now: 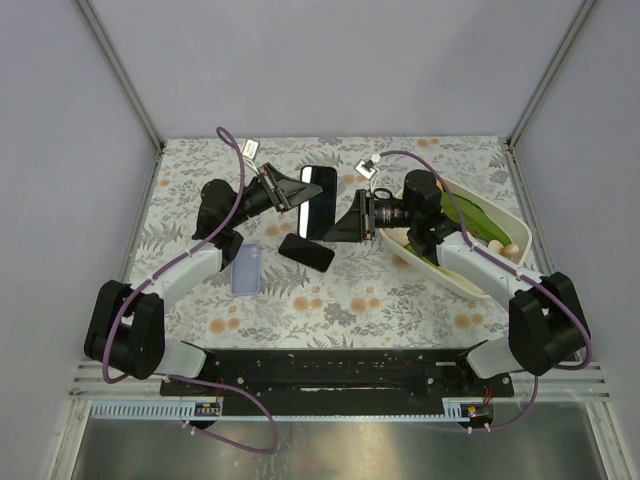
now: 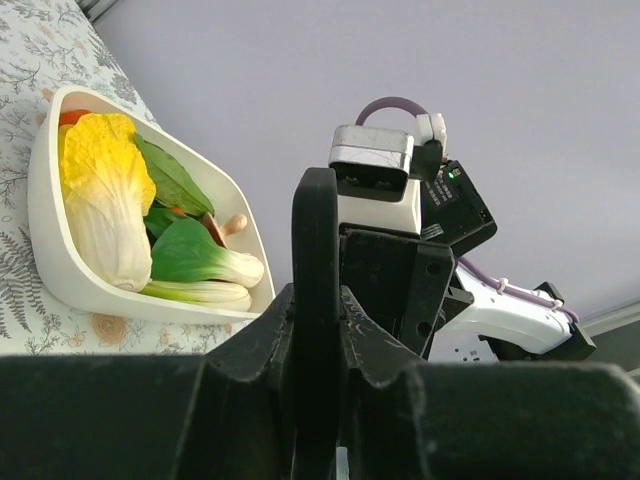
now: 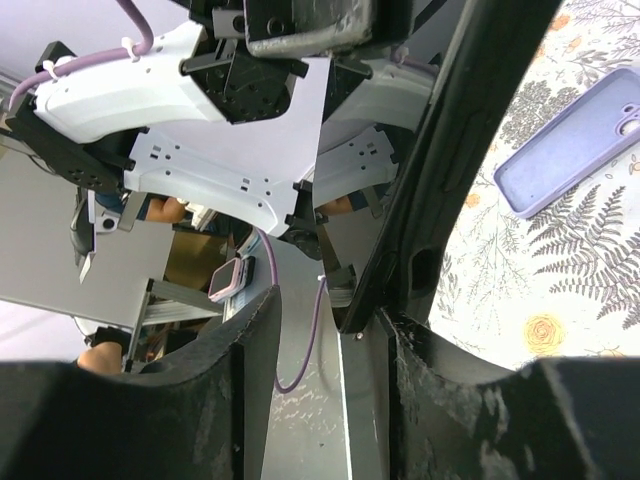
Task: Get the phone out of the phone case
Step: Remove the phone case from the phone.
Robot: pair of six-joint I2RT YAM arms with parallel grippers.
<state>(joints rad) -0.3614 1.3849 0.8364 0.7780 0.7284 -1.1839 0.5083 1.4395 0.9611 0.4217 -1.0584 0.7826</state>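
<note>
One phone [image 1: 320, 195]: held in the air over the middle of the desk [image 1: 400, 300], toward its far edge, with both arms on it.
Phone case [image 3: 430, 180]: black and still wrapped round the phone, so nothing is parted yet.
Left gripper [image 1: 298, 190]: clamped across the phone's left edge. It is best kept firm as the anchor.
Right gripper [image 1: 340, 226]: jaws apart, straddling the opposite edge with slack on one side. It should catch only the case lip, then peel outward.
</note>
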